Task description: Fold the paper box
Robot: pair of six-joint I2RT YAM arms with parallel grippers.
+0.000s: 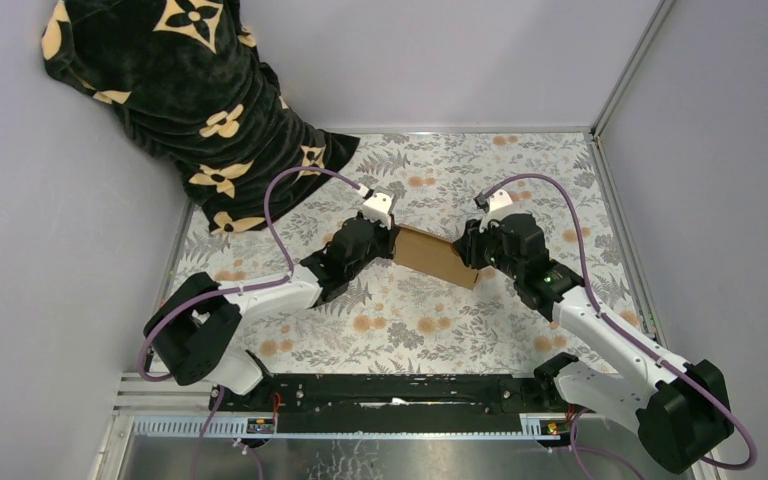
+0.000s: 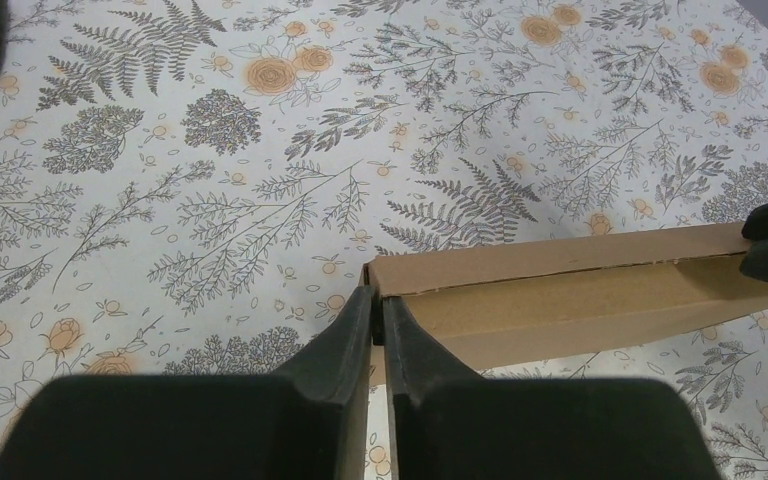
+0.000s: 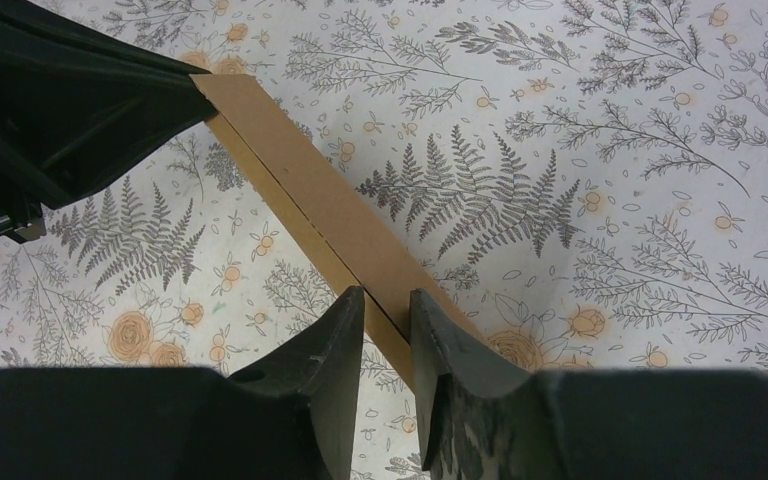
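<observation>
box position: the paper box (image 1: 435, 257) is held by the left arm over the middle of the floral tablecloth (image 1: 410, 330), its long side running from upper left to lower right in the top view; whether its lower edge rests on the cloth cannot be told.
box shape: a long panel is seen standing nearly on edge, with a narrow strip bent over along a crease at the top; the fold is judged partly made, not finished.
left gripper: the left gripper (image 2: 378, 300) is closed almost fully, and a thin end wall of cardboard is pinched between its fingers at the box's left corner.
right gripper: the right gripper (image 3: 388, 305) is narrowed to a slim gap, and its fingers are at the box's other end, not yet closed on it.
step in hand: a crease is judged to be worked while only the left end is pinned.
how it is done well: the two grips are best moved together, so that the board is turned about its crease line and not twisted along its length; the pull between the arms is best kept light, since corrugated board is easily buckled off the crease when bowed.
grip care: a firm but not crushing pinch is called for, as thin tab edges are easily dented.
risk: a slip from the shallow left pinch is judged the likeliest fault.
surroundings: a black blanket (image 1: 190, 90) with beige flowers is heaped at the far left corner, well apart from the work.
</observation>
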